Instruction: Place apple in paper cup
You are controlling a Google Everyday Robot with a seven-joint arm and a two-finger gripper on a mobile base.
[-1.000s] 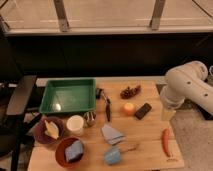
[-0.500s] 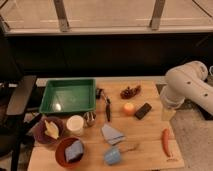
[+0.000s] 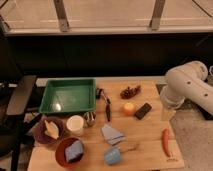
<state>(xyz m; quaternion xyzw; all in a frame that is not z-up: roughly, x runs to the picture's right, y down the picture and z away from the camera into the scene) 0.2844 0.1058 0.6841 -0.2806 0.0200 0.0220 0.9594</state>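
The apple (image 3: 129, 108) is a small yellow-orange fruit lying near the middle of the wooden table (image 3: 145, 131). The paper cup (image 3: 75, 125) stands upright to the left, just below the green tray, next to a small shiny metal cup (image 3: 90, 118). The white arm (image 3: 187, 86) reaches in from the right. My gripper (image 3: 167, 113) hangs at the arm's lower end over the table's right edge, to the right of the apple and apart from it. Nothing shows in it.
A green tray (image 3: 67, 96) sits at the back left. Around the apple lie a black block (image 3: 143, 110), a dark utensil (image 3: 106, 105) and a reddish-brown cluster (image 3: 130, 92). In front are a folded cloth (image 3: 112, 134), a light blue cup (image 3: 112, 156), a carrot (image 3: 165, 141) and two bowls (image 3: 49, 131) (image 3: 70, 151).
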